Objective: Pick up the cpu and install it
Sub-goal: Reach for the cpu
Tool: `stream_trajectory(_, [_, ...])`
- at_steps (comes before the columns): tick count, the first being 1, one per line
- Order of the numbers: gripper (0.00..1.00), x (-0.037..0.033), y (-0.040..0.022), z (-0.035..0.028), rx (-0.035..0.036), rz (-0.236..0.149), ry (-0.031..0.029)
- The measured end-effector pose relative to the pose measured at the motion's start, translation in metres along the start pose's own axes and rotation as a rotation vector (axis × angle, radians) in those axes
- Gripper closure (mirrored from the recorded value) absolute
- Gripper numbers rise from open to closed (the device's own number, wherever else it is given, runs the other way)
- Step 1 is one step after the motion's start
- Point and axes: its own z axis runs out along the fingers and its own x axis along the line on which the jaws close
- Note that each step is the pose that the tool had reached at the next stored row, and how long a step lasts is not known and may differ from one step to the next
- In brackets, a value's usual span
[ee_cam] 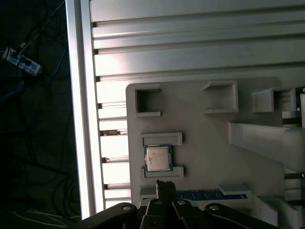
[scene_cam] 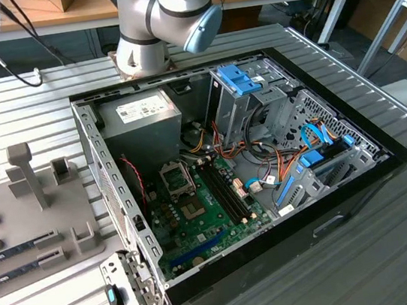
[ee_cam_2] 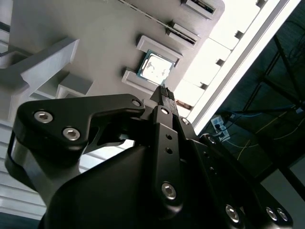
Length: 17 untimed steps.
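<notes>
One cpu (ee_cam: 157, 158) lies flat, metal top up, between two low ridges of a grey holder plate (ee_cam: 200, 143). The plate rests on the ribbed metal surface (ee_cam: 190, 47). In both wrist views the gripper (ee_cam_2: 164, 93) hangs over the plate close to the cpu, its jaws pressed together on nothing. In the exterior view, an open computer case (scene_cam: 312, 222) fills mid-frame, with a green motherboard (scene_cam: 198, 221) inside.

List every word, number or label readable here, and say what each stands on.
White label on the grey metal power supply box: print too small to read.
Silver-grey square cpu in the grey holder tray: top plate glares, no marking readable.
Green motherboard: print too small to read.
No text can be quoted.
</notes>
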Motion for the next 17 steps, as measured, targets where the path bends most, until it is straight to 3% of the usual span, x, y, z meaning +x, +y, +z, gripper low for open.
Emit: stream_trajectory(17, [0.89, -0.0002, 0.0001, 0.0061, -0.0001, -0.005, -0.0004])
